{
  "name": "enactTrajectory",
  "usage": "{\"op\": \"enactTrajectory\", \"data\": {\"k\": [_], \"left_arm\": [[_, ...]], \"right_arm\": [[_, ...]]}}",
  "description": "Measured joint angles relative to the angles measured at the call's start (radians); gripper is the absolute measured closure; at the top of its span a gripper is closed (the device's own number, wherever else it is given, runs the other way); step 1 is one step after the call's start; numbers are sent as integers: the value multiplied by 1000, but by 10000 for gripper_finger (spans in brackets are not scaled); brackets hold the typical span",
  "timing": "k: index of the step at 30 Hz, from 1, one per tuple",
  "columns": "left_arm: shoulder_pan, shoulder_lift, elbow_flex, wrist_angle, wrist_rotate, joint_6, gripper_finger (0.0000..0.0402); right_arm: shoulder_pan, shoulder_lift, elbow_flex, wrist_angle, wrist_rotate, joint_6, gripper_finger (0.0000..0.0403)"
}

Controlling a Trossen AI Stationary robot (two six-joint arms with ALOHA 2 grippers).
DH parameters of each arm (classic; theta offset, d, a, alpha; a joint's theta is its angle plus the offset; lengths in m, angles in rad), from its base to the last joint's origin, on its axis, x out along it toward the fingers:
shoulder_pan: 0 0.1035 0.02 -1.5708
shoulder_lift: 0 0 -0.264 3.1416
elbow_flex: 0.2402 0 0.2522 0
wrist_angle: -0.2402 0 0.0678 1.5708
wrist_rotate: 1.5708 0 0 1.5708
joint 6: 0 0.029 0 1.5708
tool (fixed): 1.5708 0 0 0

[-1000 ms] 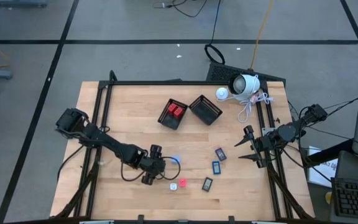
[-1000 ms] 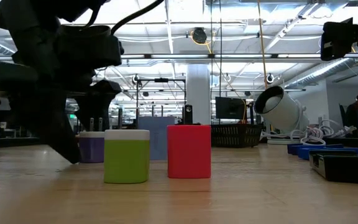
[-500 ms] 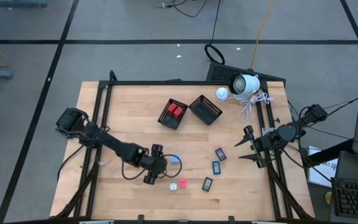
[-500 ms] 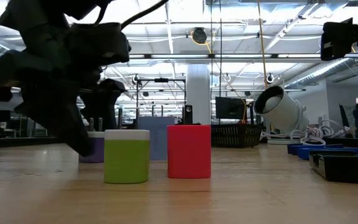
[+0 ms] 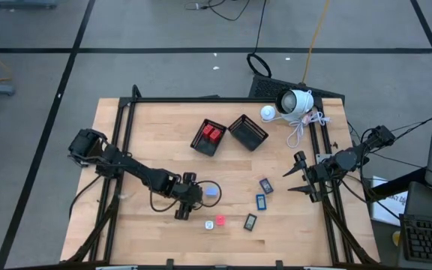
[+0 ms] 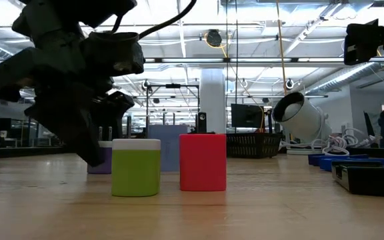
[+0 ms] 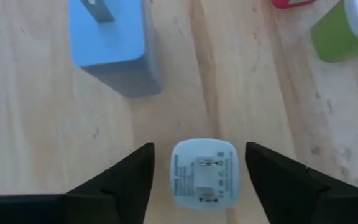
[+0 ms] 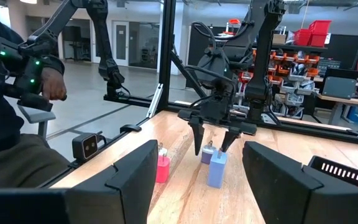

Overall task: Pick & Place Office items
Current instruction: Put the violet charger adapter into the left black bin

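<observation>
The desk (image 5: 126,135) carries two black mesh baskets (image 5: 247,132) near its far middle; the left one holds red blocks (image 5: 211,134). The left arm reaches across the near half, its gripper (image 5: 193,196) low over the wood with fingers (image 7: 120,186) spread on either side of a small white charger (image 7: 204,172), apart from it. A pale blue block (image 7: 112,43) stands just beyond. A red block (image 5: 220,220) and a green-and-white piece (image 6: 136,167) sit side by side nearby. Three dark blue-faced rectangles (image 5: 261,201) lie to the right. The right gripper (image 5: 300,174) waits at the desk's right edge, fingers spread and holding nothing.
</observation>
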Motion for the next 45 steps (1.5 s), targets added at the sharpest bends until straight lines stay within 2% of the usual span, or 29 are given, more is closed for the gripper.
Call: {"op": "enactTrajectory", "data": {"k": [9, 11, 15, 19, 22, 26, 31, 35, 39, 45], "left_arm": [[11, -1, 1, -1, 37, -55, 267], [28, -1, 22, -49, 37, -50, 267], [84, -1, 126, -267, 26, -24, 267], [155, -1, 274, -500, -76, 19, 267], [218, -1, 361, -561, -171, 57, 267], [334, -1, 422, -546, -210, 85, 264], [500, -1, 397, -480, -89, 112, 265], [611, -1, 349, -412, -46, 79, 265], [663, -1, 298, -324, -9, 54, 265], [673, -1, 226, -234, -8, 32, 265]], "right_arm": [[0, 0, 0, 0, 0, 0, 179], [0, 0, 0, 0, 0, 0, 179], [0, 0, 0, 0, 0, 0, 179], [0, 0, 0, 0, 0, 0, 179], [0, 0, 0, 0, 0, 0, 179], [0, 0, 0, 0, 0, 0, 179], [0, 0, 0, 0, 0, 0, 179], [0, 0, 0, 0, 0, 0, 179], [0, 0, 0, 0, 0, 0, 179], [0, 0, 0, 0, 0, 0, 179]]}}
